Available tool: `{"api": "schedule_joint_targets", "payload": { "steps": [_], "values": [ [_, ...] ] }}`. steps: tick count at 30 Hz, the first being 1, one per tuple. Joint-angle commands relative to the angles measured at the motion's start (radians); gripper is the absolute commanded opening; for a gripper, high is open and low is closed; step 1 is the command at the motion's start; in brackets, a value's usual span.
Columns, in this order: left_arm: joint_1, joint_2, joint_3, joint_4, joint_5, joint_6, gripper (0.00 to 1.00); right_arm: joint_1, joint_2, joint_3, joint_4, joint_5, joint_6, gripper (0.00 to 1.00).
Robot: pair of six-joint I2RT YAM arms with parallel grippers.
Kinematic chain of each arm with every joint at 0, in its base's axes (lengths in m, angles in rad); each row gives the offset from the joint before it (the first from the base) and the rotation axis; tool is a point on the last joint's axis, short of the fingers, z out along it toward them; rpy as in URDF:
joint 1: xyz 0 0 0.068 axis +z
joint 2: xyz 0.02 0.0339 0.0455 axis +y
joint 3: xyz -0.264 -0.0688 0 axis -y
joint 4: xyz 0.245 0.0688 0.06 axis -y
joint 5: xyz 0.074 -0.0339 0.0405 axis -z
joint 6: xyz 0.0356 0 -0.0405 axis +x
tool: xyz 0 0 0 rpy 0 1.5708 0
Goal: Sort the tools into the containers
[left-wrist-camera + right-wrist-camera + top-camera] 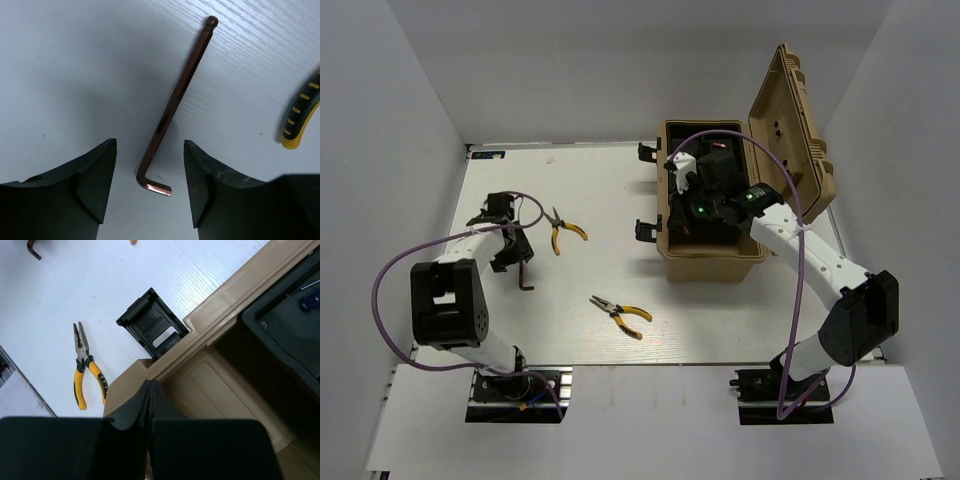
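Observation:
A dark L-shaped hex key (170,110) lies on the white table, also seen from above (526,277). My left gripper (150,143) is open, with a finger on each side of the key's bent end, not touching it (510,250). Two yellow-handled pliers lie on the table, one at the back (563,229) and one nearer the front (623,313). My right gripper (151,382) is shut and empty over the open tan toolbox (712,262). I cannot make out the screwdrivers clearly.
The toolbox lid (795,130) stands open at the right. A black tray (285,315) sits inside the box and black latches (152,327) stick out from its left wall. One pliers handle (300,120) lies right of my left fingers. White walls surround the table.

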Motion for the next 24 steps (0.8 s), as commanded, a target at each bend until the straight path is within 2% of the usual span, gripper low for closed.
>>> {"api": "schedule_joint_targets", "payload": {
  "steps": [1,8,13,14,16,20,24],
  "values": [
    [0.015,0.005,-0.011,0.051,0.081,0.041,0.66,0.001,-0.032,-0.005,0.042,0.009,0.007,0.0],
    [0.033,0.08,-0.002,0.071,0.146,0.061,0.58,-0.003,-0.047,-0.016,0.046,0.001,0.015,0.0],
    [0.033,0.081,-0.02,0.071,0.125,0.079,0.52,-0.003,-0.061,-0.019,0.049,-0.008,0.019,0.0],
    [0.033,0.081,-0.021,0.071,0.125,0.08,0.45,-0.003,-0.064,-0.024,0.05,-0.006,0.021,0.0],
    [0.033,0.081,-0.021,0.071,0.125,0.08,0.37,-0.005,-0.069,-0.025,0.055,-0.009,0.021,0.0],
    [0.033,0.09,-0.021,0.071,0.134,0.08,0.16,-0.008,-0.081,-0.036,0.058,-0.012,0.024,0.0],
    [0.033,0.078,-0.021,0.071,0.134,0.089,0.07,-0.012,-0.101,-0.047,0.064,-0.014,0.024,0.0]
  ]
}}
